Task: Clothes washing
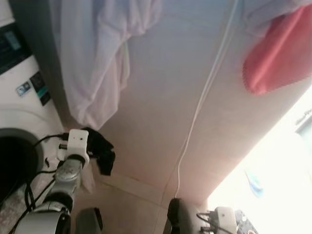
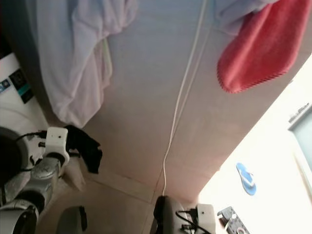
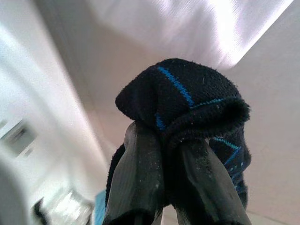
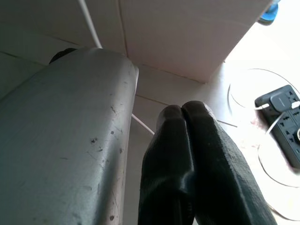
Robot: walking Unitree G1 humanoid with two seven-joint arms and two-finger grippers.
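Note:
My left gripper [image 3: 166,138] is shut on a black sock [image 3: 187,93] with blue stripes, which bunches over the fingertips. In the eye views the sock [image 1: 102,153] hangs from that gripper, just right of the white washing machine [image 1: 22,105]. The machine's dark round drum opening [image 1: 12,163] lies to the left of my left arm. My right gripper [image 4: 181,112] hangs low beside a grey rounded body part, its two black fingers pressed together with nothing between them.
White garments [image 1: 97,63] and a red towel [image 1: 280,53] hang against the tiled wall. A white cable [image 1: 204,92] runs down the wall. A blue slipper [image 2: 246,179] and a power strip [image 4: 283,124] lie on the bright floor to the right.

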